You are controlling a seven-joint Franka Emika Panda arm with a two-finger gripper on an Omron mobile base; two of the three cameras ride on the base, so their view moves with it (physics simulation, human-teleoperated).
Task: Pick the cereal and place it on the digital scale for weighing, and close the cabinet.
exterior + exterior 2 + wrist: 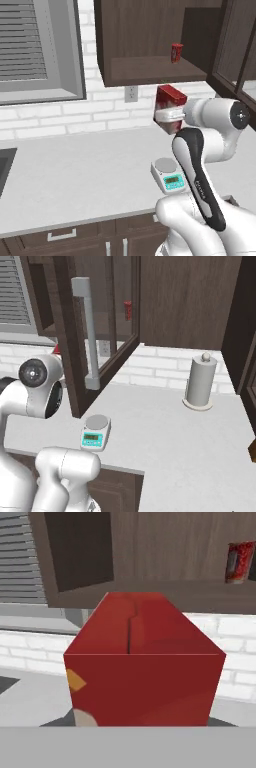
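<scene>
- The cereal (169, 100), a red box, sits at centre right of the left base view, held in the air below the open cabinet (150, 40) and above the desk (75, 175)
- The claw (169, 116) is pinching the cereal box from its lower part, with the white hand just to the right of it
- In the hand view the cereal (142, 662) spreads across the middle of the frame, side face towards the camera, with a pale patch at its lower left corner
- The digital scale (170, 175), white with a grey round plate and teal front, stands on the desk lower in the frame, directly under the box and apart from it
- A small red can (176, 52) stands on the cabinet shelf, upper right of the box
- In the right base view the cabinet door (85, 331) stands swung open, silver bar handle upright, above the digital scale (96, 432)
- A paper towel roll (200, 381) stands on the desk at right, well apart from the scale
</scene>
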